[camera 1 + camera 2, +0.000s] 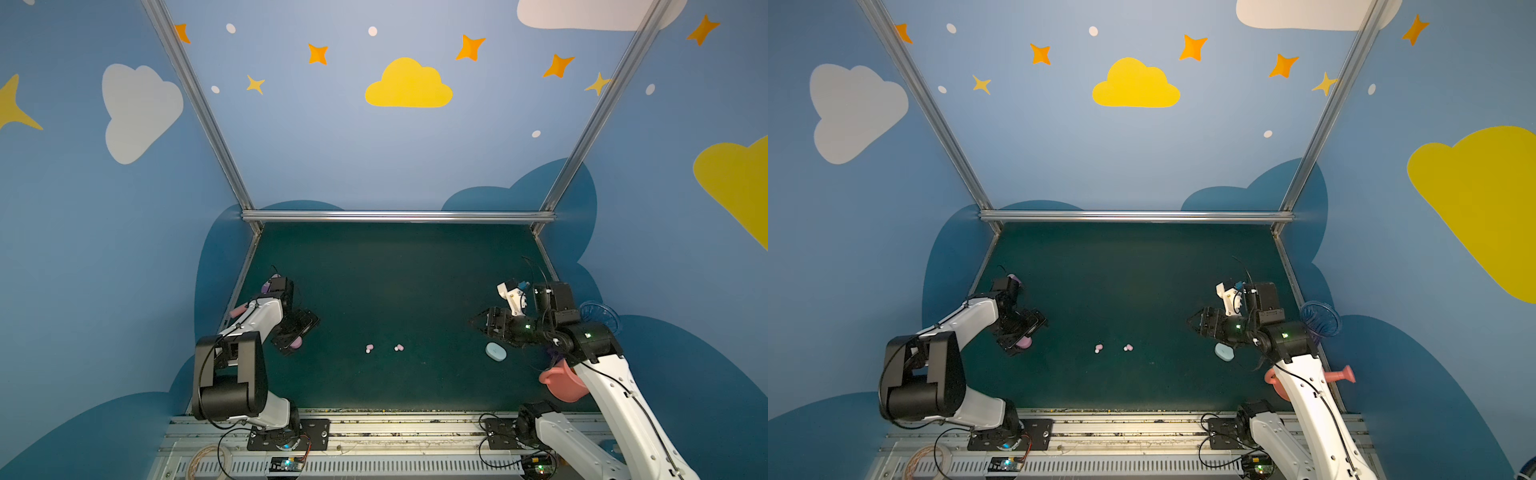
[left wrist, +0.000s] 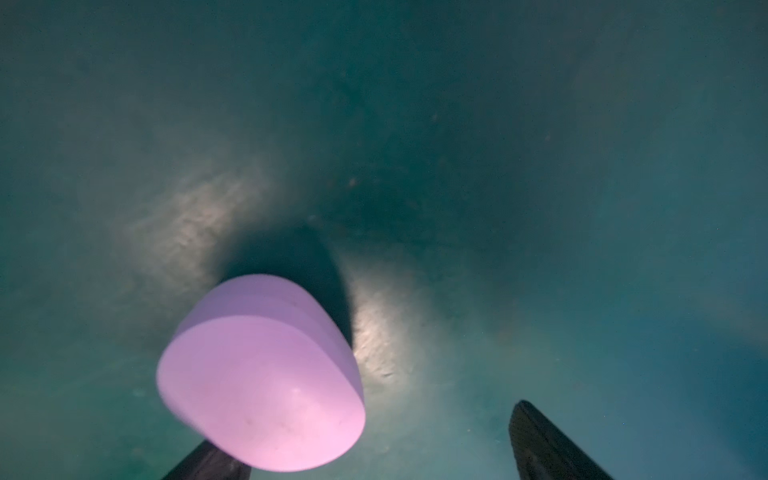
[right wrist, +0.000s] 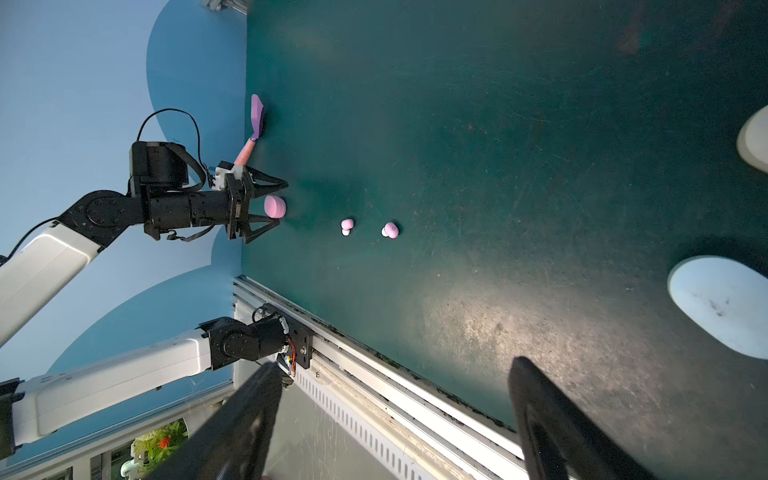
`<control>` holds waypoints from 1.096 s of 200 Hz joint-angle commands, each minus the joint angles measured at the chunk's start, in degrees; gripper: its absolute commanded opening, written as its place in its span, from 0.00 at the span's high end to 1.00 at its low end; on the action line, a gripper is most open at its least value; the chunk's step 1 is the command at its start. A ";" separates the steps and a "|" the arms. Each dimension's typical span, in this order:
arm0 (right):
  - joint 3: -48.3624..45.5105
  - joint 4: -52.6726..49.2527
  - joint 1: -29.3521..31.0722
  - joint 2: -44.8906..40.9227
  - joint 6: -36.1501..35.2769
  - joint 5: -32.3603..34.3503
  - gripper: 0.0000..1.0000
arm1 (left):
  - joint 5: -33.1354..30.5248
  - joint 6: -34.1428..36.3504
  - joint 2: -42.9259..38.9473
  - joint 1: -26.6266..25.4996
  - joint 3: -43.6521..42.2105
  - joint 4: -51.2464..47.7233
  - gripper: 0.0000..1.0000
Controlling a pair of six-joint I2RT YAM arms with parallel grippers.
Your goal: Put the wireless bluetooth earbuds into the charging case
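Left pincer point(image 3: 282, 203) is standing released, straddling the pink charging case point(image 3: 274, 206) on the counter point(image 3: 498, 166) without gripping it. Two pink earbuds point(image 3: 347, 226) are lying mid-counter, well apart from that case, toward the right arm. Right pincer point(image 1: 476, 326) is hovering released and empty near a pale blue case point(image 1: 496, 352). Judged equally reachable by either arm.

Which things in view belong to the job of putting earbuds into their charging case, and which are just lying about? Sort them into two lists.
Belong to the job:
- two pink earbuds
- pink case

Just lying about:
- pale blue case
- pink watering can
- blue see-through cup
- purple spatula
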 commanded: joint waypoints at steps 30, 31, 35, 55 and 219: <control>0.76 -0.42 -0.25 0.78 0.57 0.06 0.16 | -0.45 -2.83 1.28 -1.12 -0.26 5.62 0.06; 0.77 -0.44 -0.23 0.80 0.66 0.04 0.16 | -0.47 -2.93 1.28 -1.17 -0.20 5.65 0.06; 0.74 -0.42 -0.26 0.82 0.67 0.13 0.16 | -0.46 -3.18 1.29 -1.28 -0.15 5.90 0.06; 0.78 -0.30 -0.22 1.24 0.73 0.10 0.16 | -0.68 -4.04 1.99 -1.75 0.43 6.95 0.06; 1.66 -1.31 -0.08 1.73 1.01 0.74 0.16 | -5.79 -7.77 10.20 -5.01 12.76 11.42 0.04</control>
